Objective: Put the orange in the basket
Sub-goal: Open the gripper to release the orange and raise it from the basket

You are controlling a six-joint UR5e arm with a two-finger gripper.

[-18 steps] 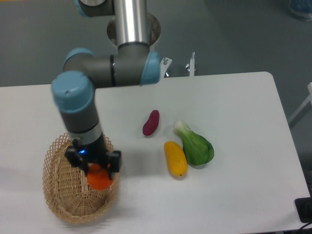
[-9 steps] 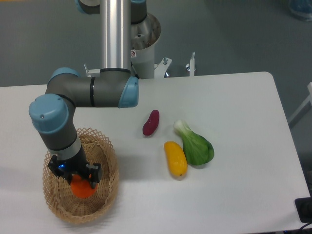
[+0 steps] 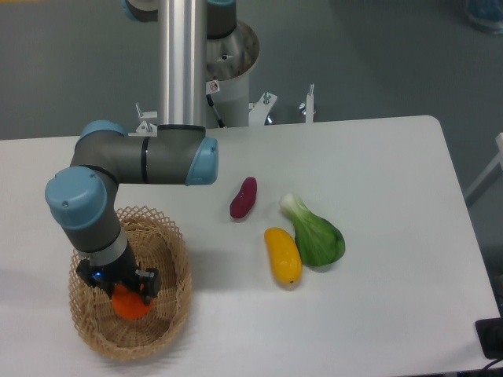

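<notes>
The oval tan wicker basket sits at the table's front left. My gripper reaches down inside it, and its dark fingers are shut on the bright orange, which is low in the middle of the basket. I cannot tell whether the orange rests on the basket's bottom. The arm's wrist hides the top of the orange.
A dark red elongated vegetable lies mid-table. A yellow-orange elongated vegetable and a green leafy vegetable lie side by side to its right. The arm's base column stands at the table's back edge.
The gripper with the orange moved left from the basket's right rim to its middle a second ago. Over the last half second it shifted only slightly.
</notes>
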